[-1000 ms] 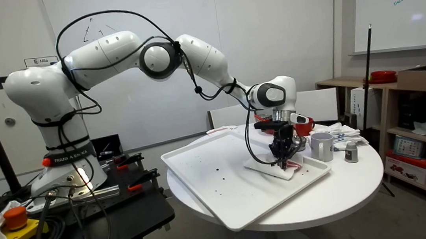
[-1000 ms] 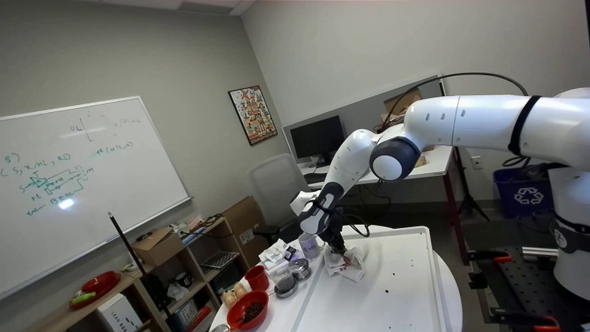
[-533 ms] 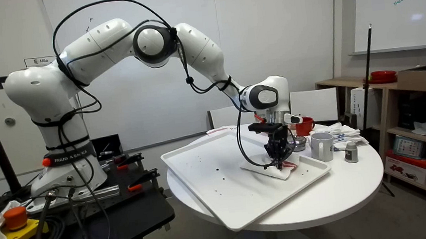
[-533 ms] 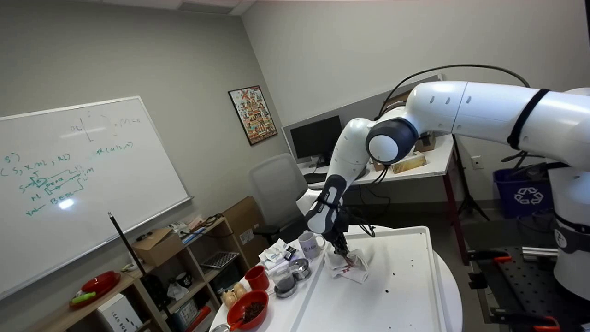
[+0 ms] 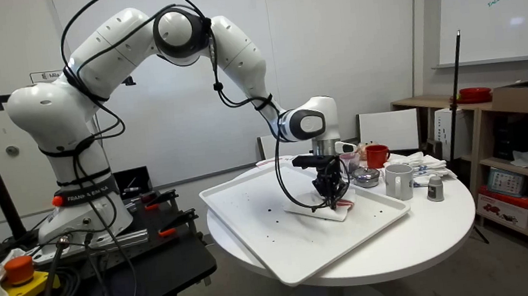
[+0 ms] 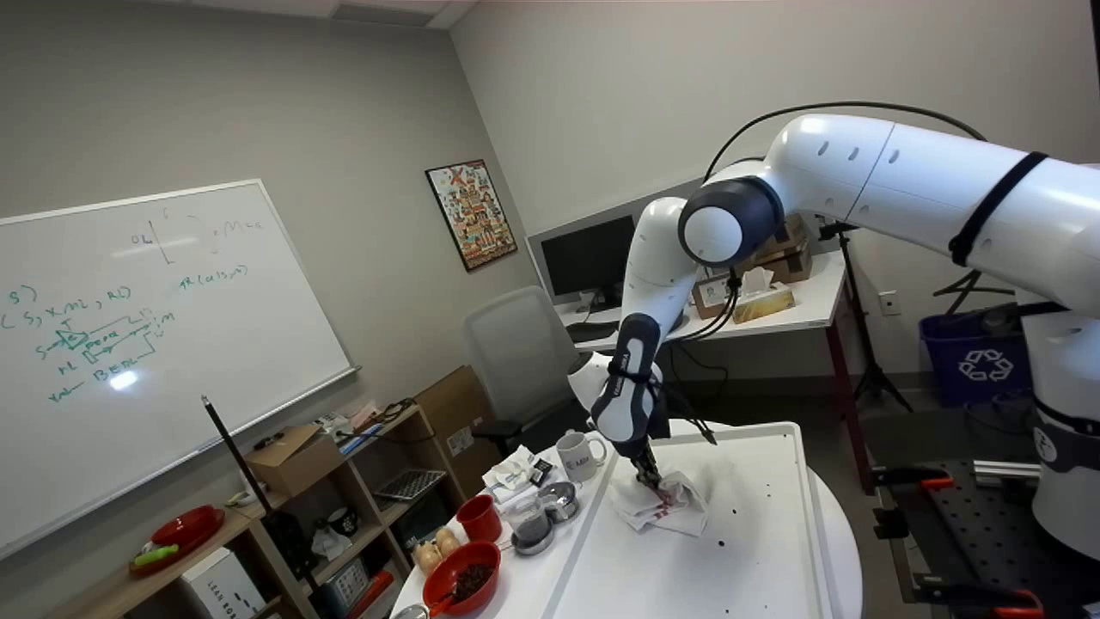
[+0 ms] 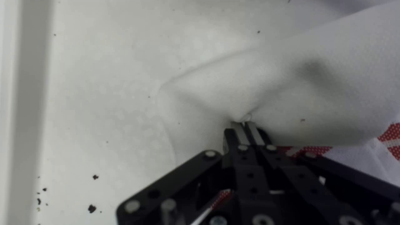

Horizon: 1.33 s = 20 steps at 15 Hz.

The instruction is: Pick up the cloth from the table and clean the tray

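In the wrist view the pincer [image 7: 244,123], tips drawn almost together, nips a fold of the cloth [image 7: 293,97] on the tray [image 7: 93,93]; so slight a bite could slip under drag, or a rucked edge skip the dark specks [image 7: 92,208]. In an exterior view the tray's near corner seems to overhang the round counter [image 5: 401,236], so hard pressure might tip it. In an exterior view a mug [image 6: 577,456] stands just beside the tray, with a whiteboard [image 6: 163,344] beyond.

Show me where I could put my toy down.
Bare table shows between the tray, the small grey container and the table's edge. It's crowded around the mug, red cup and red bowl; the tool and cloth take tray space.
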{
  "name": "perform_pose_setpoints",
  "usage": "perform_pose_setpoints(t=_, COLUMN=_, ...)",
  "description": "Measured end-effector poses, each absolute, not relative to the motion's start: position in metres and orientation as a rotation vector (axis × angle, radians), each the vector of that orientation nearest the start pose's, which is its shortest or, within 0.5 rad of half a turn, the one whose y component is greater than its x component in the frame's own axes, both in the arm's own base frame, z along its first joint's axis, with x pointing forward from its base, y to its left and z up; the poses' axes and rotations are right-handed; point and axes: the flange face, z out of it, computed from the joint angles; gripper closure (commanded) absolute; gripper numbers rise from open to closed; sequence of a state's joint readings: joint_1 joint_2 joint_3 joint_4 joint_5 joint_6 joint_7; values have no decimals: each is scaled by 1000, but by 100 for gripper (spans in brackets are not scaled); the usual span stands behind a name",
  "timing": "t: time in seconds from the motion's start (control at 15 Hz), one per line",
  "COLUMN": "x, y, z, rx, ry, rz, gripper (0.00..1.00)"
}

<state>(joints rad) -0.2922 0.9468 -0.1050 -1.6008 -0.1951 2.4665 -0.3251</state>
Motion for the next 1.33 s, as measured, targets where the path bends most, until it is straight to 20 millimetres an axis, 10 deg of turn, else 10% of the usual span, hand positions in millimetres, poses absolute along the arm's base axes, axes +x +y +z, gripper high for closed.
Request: perform_pose_setpoints(t=1.33, x=513, y=-82, z=63, rx=-3222, ry=-729, rz=272, gripper=99)
